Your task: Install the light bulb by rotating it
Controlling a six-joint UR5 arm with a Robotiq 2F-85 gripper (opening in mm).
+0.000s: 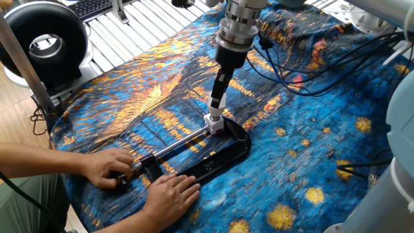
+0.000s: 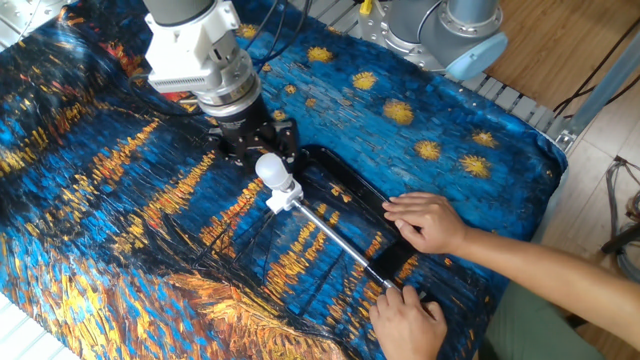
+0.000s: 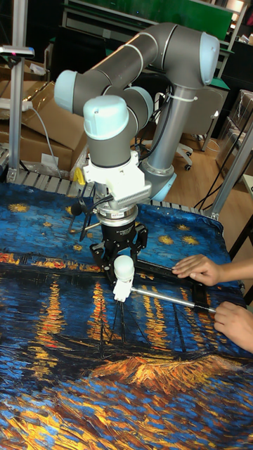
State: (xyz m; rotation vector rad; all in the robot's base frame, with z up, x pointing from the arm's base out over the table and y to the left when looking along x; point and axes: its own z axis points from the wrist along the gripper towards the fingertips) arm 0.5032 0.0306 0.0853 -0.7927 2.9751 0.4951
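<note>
The light bulb (image 1: 217, 105) (image 2: 271, 168) (image 3: 124, 267) stands upright in a white socket block (image 1: 214, 122) (image 2: 284, 198) at the end of a metal rod. That rod belongs to a black clamp frame (image 1: 228, 152) lying on the painted cloth. My gripper (image 1: 220, 95) (image 2: 262, 150) (image 3: 123, 257) hangs at a tilt over the bulb. Its black fingers (image 2: 237, 150) stand on either side of the dome, spread wider than the bulb, so it looks open. A person's two hands (image 1: 110, 166) (image 2: 428, 222) hold the clamp's other end down.
A blue and orange painted cloth (image 1: 310, 149) covers the table. Cables (image 1: 284, 61) trail behind the arm. A black ring-shaped device (image 1: 44, 40) stands at the far left, beyond the cloth's edge. The person's forearms (image 2: 530, 270) reach in over the table's near side.
</note>
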